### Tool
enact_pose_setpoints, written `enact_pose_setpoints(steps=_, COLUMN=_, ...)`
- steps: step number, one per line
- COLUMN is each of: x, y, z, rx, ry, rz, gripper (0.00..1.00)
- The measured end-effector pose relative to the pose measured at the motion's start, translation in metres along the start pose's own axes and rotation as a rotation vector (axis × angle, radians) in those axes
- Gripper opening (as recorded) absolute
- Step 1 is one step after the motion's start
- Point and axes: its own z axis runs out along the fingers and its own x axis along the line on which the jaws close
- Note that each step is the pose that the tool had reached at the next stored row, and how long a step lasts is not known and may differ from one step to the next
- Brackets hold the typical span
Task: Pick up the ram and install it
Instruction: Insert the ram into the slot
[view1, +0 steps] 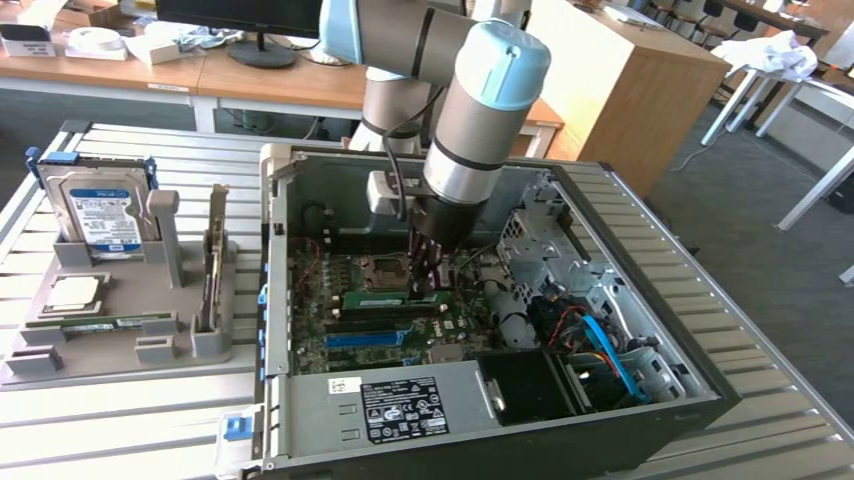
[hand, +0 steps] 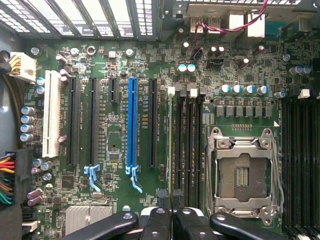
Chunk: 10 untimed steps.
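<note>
Fingers (hand: 163, 200) squeezed narrow, almost touching, with the thin top edge of the ram (hand: 170, 145) pinched between them at one end. Black gripper (view1: 430, 266) pointing straight down inside the open computer case (view1: 674, 335), low over the green motherboard (hand: 115, 165). Ram standing on its long edge in a black slot, lined up with the slot from end to end. Sits between the long blue slot (hand: 132, 120) and the empty silver socket (hand: 242, 175), nearer the socket, with more black slots just beside it. Cannot tell if pushed all the way down. Case lying on its side on the slatted table (view1: 134, 430). Toward the table's edge on the exterior view's left, a grey holder (view1: 120, 350) just beside the case. Blue-labelled hard drive (view1: 96, 215) standing up in the holder, and a square silver chip (view1: 74, 293) lying flat in it.
</note>
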Motion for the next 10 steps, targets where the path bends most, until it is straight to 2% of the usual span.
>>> enact_pose_setpoints(steps=10, x=0.0001, y=-0.0001, z=0.0025, rx=-0.0001, ry=0.0001, rz=0.0, gripper=0.12)
